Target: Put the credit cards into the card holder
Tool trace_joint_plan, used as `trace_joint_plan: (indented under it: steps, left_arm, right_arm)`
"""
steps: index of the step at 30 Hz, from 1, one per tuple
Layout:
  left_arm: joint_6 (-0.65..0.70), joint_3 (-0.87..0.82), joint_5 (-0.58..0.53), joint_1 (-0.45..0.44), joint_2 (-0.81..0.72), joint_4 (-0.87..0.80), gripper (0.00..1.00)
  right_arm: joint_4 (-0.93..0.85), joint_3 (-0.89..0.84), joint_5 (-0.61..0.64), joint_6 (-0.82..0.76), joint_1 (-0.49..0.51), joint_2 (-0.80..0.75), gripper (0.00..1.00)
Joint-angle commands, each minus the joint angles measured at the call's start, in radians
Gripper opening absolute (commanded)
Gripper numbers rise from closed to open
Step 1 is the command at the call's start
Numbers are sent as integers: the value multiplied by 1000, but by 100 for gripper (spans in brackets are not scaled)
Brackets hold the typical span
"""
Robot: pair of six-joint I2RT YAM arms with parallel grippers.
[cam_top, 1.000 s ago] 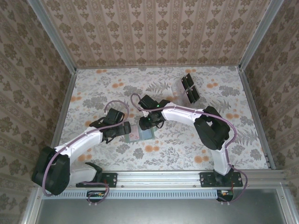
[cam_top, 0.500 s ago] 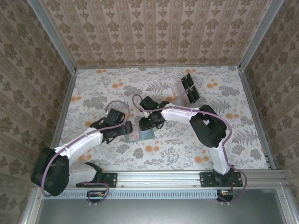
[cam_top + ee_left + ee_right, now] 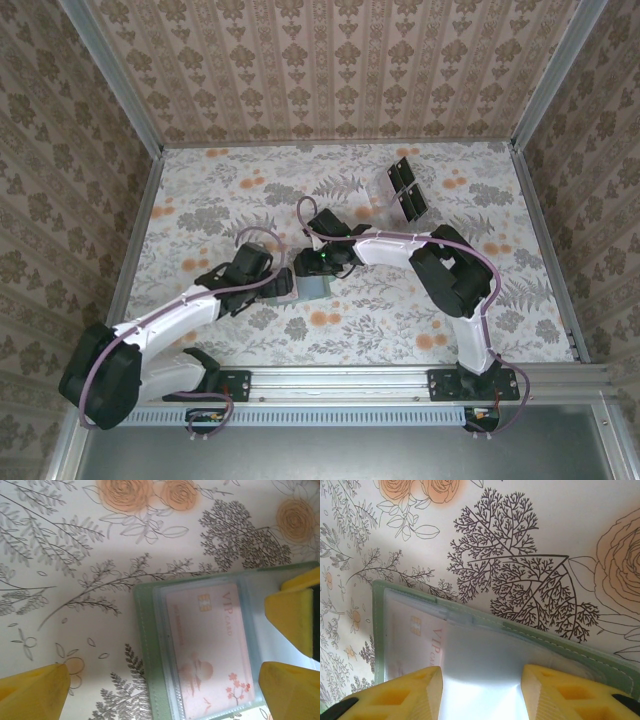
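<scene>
Top external view has both arms reaching in toward the middle of the flowered worktop (image 3: 220, 190), where the card holder (image 3: 314, 288) lies open and flat, well apart from the clear rack with dark squares (image 3: 403, 190) near the far wall. Left wrist view looks down on the holder's dull-green border (image 3: 145, 645). A pale pink credit card (image 3: 210, 645) marked "VIP card", with a small chip and red blossoms printed on it, sits under a clear sleeve inside the holder. The left fingers (image 3: 35, 692) are released and spread wide, one yellow tip over bare worktop to the left of the holder, another at the holder's right edge, and nothing is caught between them. A further yellow tip just above that one cannot be assigned to either arm. Right wrist view shows the right fingers (image 3: 395, 695) partly apart, low over the holder (image 3: 377, 630), whose green stitched edge runs slantwise across the picture. The card (image 3: 415, 630) shows faintly through the sleeve. Between these fingers lies a pale, glaring surface, and I cannot tell whether it is a card they are grasping or only the shiny sleeve beneath them.
</scene>
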Motion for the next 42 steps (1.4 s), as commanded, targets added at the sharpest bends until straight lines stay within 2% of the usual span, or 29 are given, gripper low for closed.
trace_joint_plan:
  steps: [1,11,18,35,42]
  left_arm:
    - [12,-14,17,-24,-13,52,100]
    - [28,-34,-8,-116,-4,103,100]
    - [34,-12,-33,-147,60,127,100]
    - [37,50,-136,-166,221,93,100]
    - [20,32,-152,-167,248,90,100]
  right_arm:
    - [-51,-27,-14,25,10,23,49]
    - [6,-38,-46,88,10,34,49]
    - [26,-45,-59,113,7,30,49]
    - [45,-63,-69,124,0,21,50]
    - [70,-88,-76,128,-26,-46,56]
